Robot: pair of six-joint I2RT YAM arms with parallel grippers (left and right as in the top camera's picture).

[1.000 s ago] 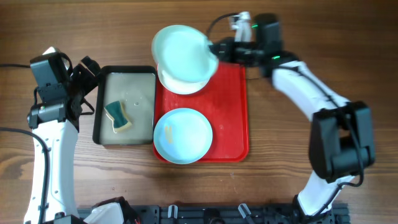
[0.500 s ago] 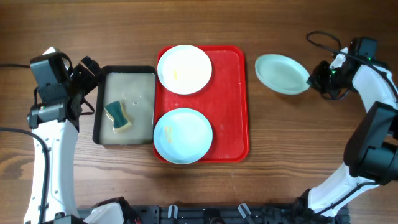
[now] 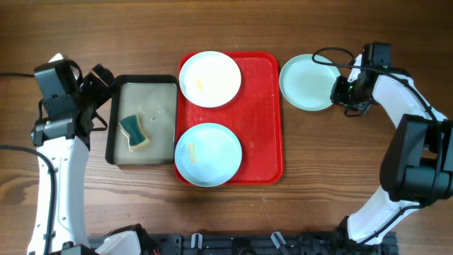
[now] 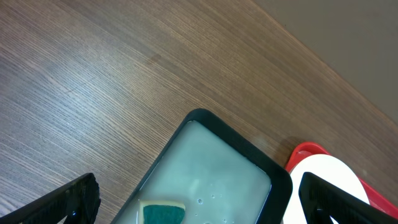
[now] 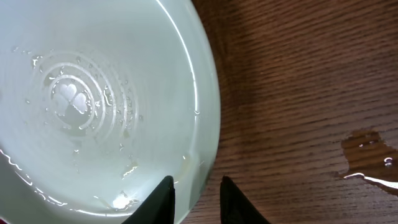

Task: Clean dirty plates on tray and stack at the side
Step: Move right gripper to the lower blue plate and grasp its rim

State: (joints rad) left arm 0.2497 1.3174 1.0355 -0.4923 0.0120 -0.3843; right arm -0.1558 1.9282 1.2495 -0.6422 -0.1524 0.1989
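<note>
**Two plates left on the tray, both lying to my right pincer's left**

One pale turquoise plate (image 3: 306, 83) lies flat on the wooden counter (image 3: 354, 163) just beside the right edge of the red tray (image 3: 265, 134). My right pincer (image 3: 338, 91) is at that plate's right rim. In the right wrist view its two fingertips (image 5: 165, 198) straddle the rim, which sits in the gap between them; I cannot tell whether they are pressing the rim or have let it go. The plate is wet, beaded with droplets, and a small puddle (image 5: 367, 158) shines on the wood nearby.

The other two plates sit on the tray: the white plate (image 3: 209, 78) at the far end, carrying a yellowish smear, and the second turquoise plate (image 3: 208, 154) at the near end, also marked. Both lie well to the left of my right pincer, across the tray's full width.

My left pincer (image 4: 199, 199) hangs spread wide over the far left corner of the black-rimmed wash tray (image 3: 113, 120), where the sponge (image 3: 135, 132) floats in cloudy water. The white plate's edge shows just right of that tray, so my left arm is the nearer one to it. I judge the next plate is best approached from the right side, with my right pincer.
</note>
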